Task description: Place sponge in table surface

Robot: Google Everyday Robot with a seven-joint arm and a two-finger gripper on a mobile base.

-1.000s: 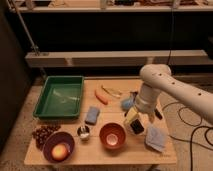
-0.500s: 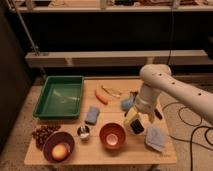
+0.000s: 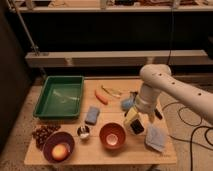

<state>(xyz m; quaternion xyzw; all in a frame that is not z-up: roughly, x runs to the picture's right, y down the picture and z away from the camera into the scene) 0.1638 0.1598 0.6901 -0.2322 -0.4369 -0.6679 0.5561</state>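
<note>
Open, empty gripper (image 3: 135, 123), just right of bowl (image 3: 101, 134). Hanging well above table (image 3: 135, 151). Probably needs moving left and back.

Green tray (image 3: 62, 79), yellow gripper finger above dark object on tan table (image 3: 100, 152)

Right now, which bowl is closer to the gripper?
The orange bowl, just left of the gripper over the table's right side; the purple bowl holding fruit sits farther left.
</note>
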